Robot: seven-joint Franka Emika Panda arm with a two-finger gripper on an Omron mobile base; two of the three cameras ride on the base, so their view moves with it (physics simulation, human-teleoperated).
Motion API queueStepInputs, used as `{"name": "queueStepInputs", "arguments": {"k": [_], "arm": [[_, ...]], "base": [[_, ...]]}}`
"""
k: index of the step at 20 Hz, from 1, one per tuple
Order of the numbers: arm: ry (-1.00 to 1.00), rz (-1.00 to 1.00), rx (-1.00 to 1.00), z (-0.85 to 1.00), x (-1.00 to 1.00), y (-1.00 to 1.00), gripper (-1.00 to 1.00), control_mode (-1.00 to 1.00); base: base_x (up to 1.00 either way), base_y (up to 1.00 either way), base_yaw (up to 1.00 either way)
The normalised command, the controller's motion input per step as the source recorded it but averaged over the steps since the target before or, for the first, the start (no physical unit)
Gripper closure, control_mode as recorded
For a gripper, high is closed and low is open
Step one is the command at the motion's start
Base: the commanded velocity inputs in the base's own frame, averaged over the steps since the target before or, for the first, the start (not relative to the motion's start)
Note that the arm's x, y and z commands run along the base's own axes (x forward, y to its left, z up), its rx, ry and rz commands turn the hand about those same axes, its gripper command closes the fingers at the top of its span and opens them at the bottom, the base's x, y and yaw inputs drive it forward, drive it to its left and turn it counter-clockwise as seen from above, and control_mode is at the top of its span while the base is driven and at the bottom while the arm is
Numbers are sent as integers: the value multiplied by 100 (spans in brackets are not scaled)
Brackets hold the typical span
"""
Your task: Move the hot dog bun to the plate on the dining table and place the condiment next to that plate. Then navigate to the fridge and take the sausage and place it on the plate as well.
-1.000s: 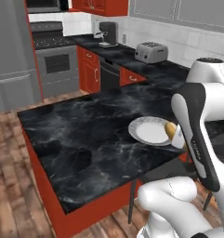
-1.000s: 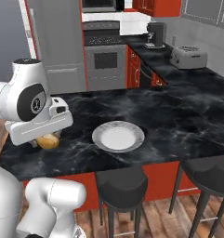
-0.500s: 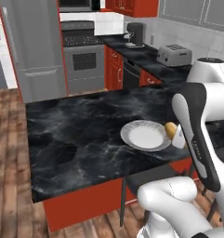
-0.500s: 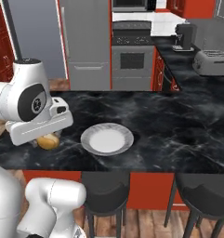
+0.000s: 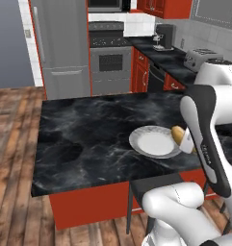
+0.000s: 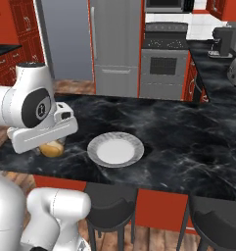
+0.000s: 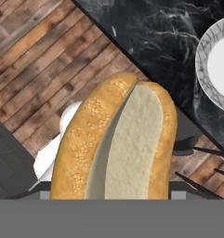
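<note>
The hot dog bun (image 7: 118,144) is split open along its top and sits in my gripper (image 5: 184,141), which is shut on it. The bun (image 5: 177,134) hangs short of the plate (image 5: 155,142), well up in the air off the near edge of the dining table (image 5: 88,129). From the right base the bun (image 6: 52,148) peeks out under my hand, left of the plate (image 6: 115,149). The plate (image 7: 218,69) holds nothing. The fridge (image 5: 64,48) stands beyond the table with its doors shut. The condiment and the sausage are out of view.
A steel oven (image 5: 110,65) stands right of the fridge. A coffee machine (image 5: 163,36) and a toaster (image 5: 199,58) sit on the back counter. Two black stools (image 6: 112,206) (image 6: 215,220) stand under the table's near edge. Wooden floor lies to the left.
The whole scene has shifted as the base moved, so the fridge and oven now face me more squarely. The bun has stayed in my gripper short of the plate.
</note>
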Motion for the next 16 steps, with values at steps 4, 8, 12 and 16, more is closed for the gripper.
{"name": "queueStepInputs", "arguments": {"k": [4,8,12,16], "arm": [[0,3,4,0,49,-30,100,-100],[0,1,2,-1,100,-26,100,-100],[0,4,0,-29,100,-10,100,-100],[-4,7,0,-65,96,-6,100,-100]], "base": [[0,0,0],[0,0,0],[0,0,0],[0,0,0]]}}
